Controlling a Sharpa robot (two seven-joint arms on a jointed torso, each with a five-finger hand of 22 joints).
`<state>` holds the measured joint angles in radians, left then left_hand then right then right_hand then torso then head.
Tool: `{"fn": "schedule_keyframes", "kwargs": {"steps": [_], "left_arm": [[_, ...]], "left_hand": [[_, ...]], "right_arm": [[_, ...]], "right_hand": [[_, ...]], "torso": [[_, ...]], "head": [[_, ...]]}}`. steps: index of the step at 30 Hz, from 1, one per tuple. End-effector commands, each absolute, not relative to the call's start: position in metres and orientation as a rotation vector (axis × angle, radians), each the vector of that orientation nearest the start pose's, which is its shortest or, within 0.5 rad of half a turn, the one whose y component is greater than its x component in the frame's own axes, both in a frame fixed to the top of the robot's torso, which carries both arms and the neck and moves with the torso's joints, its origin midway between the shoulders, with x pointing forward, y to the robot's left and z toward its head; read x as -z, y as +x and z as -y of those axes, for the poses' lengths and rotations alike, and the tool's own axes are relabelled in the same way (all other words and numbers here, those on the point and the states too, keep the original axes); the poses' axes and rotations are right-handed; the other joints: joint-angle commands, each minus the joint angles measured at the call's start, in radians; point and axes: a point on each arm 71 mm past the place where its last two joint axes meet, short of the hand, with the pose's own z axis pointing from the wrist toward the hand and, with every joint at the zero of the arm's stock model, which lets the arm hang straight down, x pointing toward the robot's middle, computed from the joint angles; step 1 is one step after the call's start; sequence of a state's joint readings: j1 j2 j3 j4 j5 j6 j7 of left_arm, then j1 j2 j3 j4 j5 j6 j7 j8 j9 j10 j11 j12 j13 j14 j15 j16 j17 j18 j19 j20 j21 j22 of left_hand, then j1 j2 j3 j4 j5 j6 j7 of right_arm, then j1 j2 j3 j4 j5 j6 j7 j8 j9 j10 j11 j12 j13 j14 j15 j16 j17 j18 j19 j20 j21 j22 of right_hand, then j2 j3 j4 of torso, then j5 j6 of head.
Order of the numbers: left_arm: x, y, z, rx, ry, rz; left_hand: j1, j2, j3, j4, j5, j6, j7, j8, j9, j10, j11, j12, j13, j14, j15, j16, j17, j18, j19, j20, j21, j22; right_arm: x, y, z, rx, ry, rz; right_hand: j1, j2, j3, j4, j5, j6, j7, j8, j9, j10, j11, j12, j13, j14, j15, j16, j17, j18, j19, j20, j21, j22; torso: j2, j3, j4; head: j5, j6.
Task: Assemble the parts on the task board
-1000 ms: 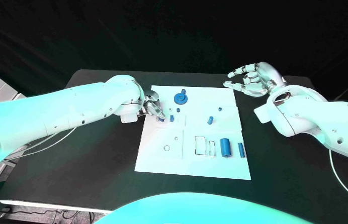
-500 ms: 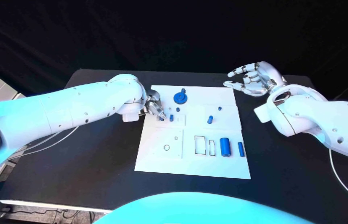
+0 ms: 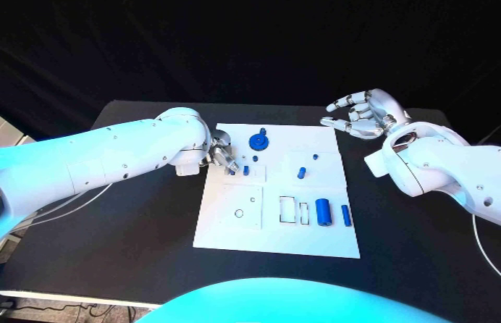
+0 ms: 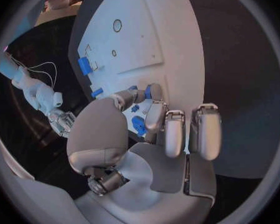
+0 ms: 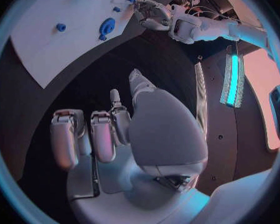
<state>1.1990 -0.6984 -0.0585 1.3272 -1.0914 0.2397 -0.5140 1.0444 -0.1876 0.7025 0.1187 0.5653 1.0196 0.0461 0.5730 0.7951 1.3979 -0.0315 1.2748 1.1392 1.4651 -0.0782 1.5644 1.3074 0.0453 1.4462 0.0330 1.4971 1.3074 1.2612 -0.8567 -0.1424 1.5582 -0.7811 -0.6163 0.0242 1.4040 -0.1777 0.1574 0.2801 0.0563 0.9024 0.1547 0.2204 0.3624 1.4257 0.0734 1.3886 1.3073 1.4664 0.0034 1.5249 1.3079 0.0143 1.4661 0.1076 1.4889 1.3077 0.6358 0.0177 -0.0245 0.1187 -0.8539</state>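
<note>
Working at the board's (image 3: pixel 235 229) far left corner, I have my left hand (image 3: pixel 221 156) down over a small blue peg (image 3: pixel 246 169) that stands in the board just beside my fingertips. In the left wrist view my fingers (image 4: pixel 154 115) curl in close around a small blue piece (image 4: pixel 147 91), but I cannot tell whether I am pinching it or only touching it. My judgement is that the step in hand is seating this peg in its hole. The round blue part (image 3: pixel 259 143) sits just beyond it, another peg (image 3: pixel 302 172) stands near the board's middle, and a cylinder (image 3: pixel 325 211) with a thin bar (image 3: pixel 347 215) lies beside the empty slots on the near right. My right hand (image 3: pixel 362 115) hovers off the board's far right corner, fingers apart, holding nothing. Next I need a straight downward press on the peg, then a clean lift away without dragging it sideways.
</note>
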Motion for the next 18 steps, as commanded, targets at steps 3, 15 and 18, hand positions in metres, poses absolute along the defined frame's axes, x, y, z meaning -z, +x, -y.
{"fn": "schedule_keyframes", "kwargs": {"steps": [3, 15, 18], "left_arm": [[0.2507, 0.5032, -0.2038, 0.315, -0.144, -2.369], [0.2506, 0.5036, -0.2083, 0.295, -0.134, -2.366], [0.2507, 0.5035, -0.2090, 0.292, -0.132, -2.368]], "left_hand": [[-0.038, -0.002, 0.052, -0.108, -0.018, -0.040, -0.005, -0.005, -0.003, -0.027, 0.003, -0.034, -0.041, 0.101, -0.001, -0.001, 0.248, -0.002, -0.015, 0.003, -0.013, 0.099], [-0.066, -0.043, -0.150, 0.021, -0.023, -0.032, -0.003, -0.021, -0.034, -0.046, 0.006, -0.043, -0.056, 0.098, 0.001, -0.006, 0.238, 0.002, -0.023, 0.004, -0.027, 0.085], [-0.056, -0.054, -0.190, 0.042, -0.032, -0.029, -0.004, -0.022, -0.038, -0.047, 0.005, -0.043, -0.057, 0.098, 0.001, -0.007, 0.237, 0.002, -0.023, 0.004, -0.028, 0.084]], "right_arm": [[0.1812, 0.4823, 0.2134, -0.918, 0.494, -1.559], [0.1811, 0.4820, 0.2140, -0.917, 0.494, -1.558], [0.1811, 0.4821, 0.2142, -0.916, 0.494, -1.558]], "right_hand": [[0.000, 0.002, -0.004, 0.000, 0.004, -0.005, 0.000, 0.003, 0.000, -0.009, -0.002, -0.005, 0.112, 0.075, -0.005, -0.004, 0.140, 0.007, 0.060, -0.004, -0.004, 0.214], [-0.001, 0.001, -0.005, 0.001, 0.004, -0.006, 0.000, 0.003, 0.000, -0.010, -0.001, -0.006, 0.110, 0.074, -0.005, -0.005, 0.137, 0.008, 0.058, -0.004, -0.007, 0.213], [-0.001, 0.001, -0.005, 0.001, 0.004, -0.006, 0.000, 0.003, 0.000, -0.010, -0.001, -0.006, 0.110, 0.074, -0.005, -0.005, 0.137, 0.008, 0.058, -0.004, -0.007, 0.213]], "torso": [[0.000, -0.0008, -0.0001], [0.000, -0.0007, -0.0001], [-0.001, -0.0009, -0.0004]], "head": [[-0.002, 0.002], [-0.003, -0.001], [-0.002, -0.002]]}}
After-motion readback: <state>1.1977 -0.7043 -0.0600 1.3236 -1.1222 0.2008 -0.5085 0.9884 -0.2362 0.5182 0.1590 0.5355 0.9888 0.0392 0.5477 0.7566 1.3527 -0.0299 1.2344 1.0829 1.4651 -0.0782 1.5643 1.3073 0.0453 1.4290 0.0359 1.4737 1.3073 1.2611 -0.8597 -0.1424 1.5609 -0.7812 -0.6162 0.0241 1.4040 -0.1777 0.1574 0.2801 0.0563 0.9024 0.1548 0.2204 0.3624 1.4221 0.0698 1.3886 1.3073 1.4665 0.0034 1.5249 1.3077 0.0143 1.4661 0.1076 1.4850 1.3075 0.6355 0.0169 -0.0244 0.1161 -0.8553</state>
